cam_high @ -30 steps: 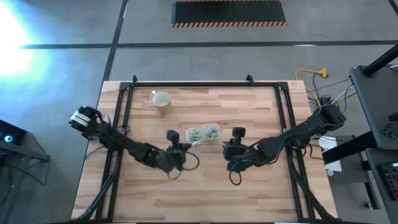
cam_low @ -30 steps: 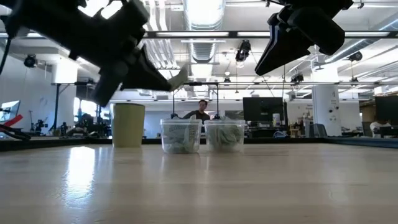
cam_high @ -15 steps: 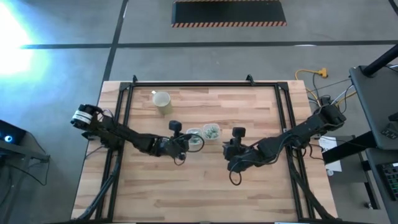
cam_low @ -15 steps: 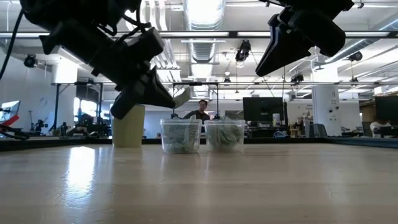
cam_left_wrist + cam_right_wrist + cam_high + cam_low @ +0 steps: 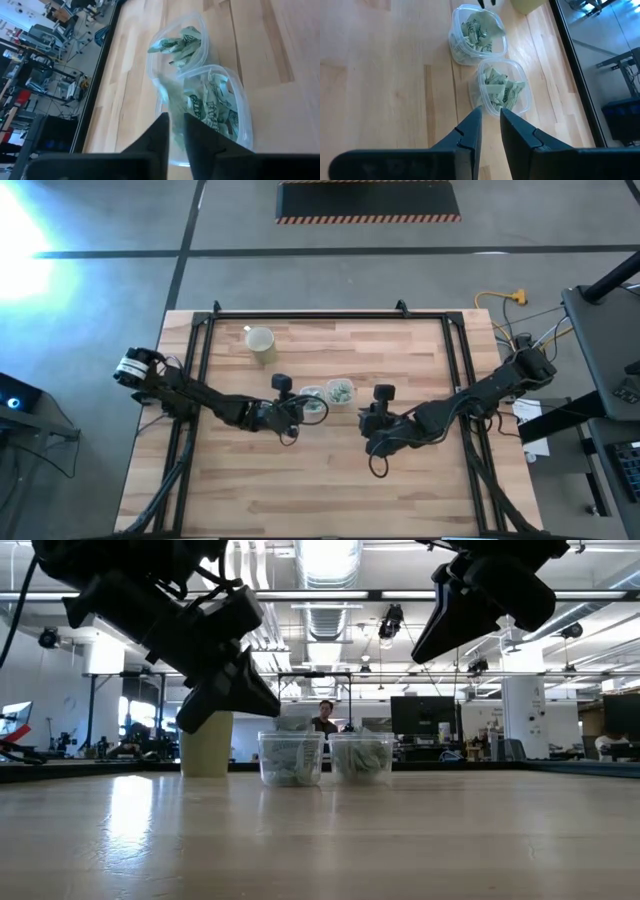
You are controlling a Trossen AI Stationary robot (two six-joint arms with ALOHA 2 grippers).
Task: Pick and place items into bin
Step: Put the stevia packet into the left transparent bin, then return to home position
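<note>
Overhead, items (image 5: pixel 207 107) blur together; left wrist separates them.

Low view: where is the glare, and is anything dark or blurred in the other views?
Low view: ceiling lights glare, and both arms are dark shapes against them; the beige cup reflects on the table. High view: a bright flare fills the upper left corner. Left wrist view: a blurred pale piece hangs beyond the left gripper.

The left gripper (image 5: pixel 296 409) is arriving over the nearer clear tub (image 5: pixel 220 112) of green-and-white wrapped items (image 5: pixel 212 105), having swung in from beside it, its fingers parting slightly around one blurred piece.
</note>
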